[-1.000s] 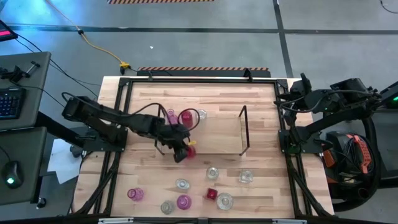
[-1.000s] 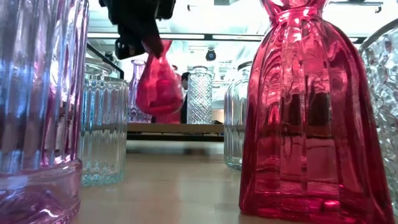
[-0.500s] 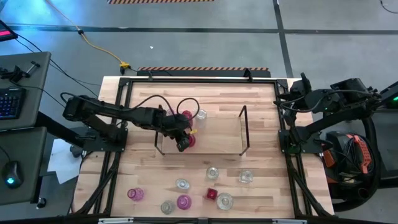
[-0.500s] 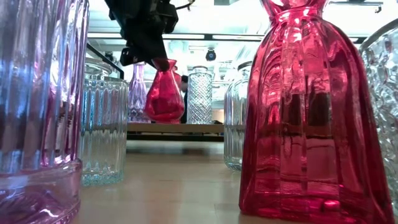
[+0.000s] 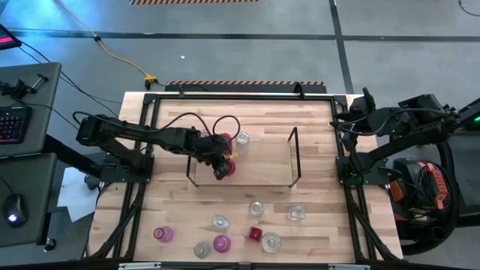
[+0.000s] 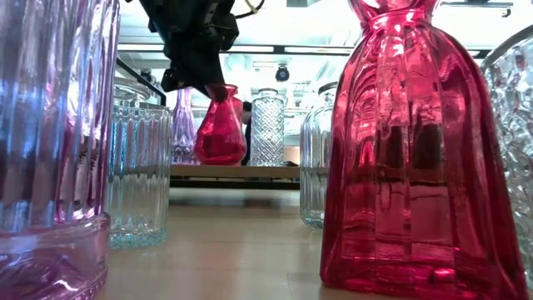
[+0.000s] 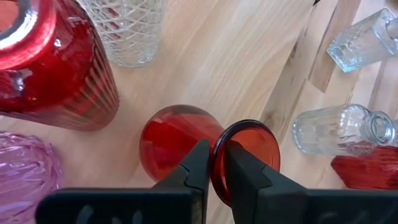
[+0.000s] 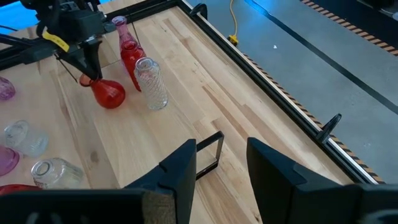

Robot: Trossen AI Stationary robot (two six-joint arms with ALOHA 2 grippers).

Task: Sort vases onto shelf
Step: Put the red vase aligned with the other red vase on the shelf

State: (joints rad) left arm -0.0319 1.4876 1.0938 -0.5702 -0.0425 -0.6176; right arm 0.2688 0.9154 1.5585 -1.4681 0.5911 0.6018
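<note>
Writing (none legible) eludes; left hand point(image 7: 214, 163) pinches red vase point(image 7: 177, 135).

Probably a robotics lab: taped concrete floor point(image 5: 225, 45), a side desk with keyboard point(image 5: 11, 124), black-framed wooden worktop point(image 5: 247, 112).

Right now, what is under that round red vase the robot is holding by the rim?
The round red vase, its rim pinched by the left tool, stands on the light-wood shelf. The board directly beneath it is covered.

Round red vase point(image 7: 171, 135) tilted on shelf point(image 5: 262, 161), beside tall red and clear vases
</note>
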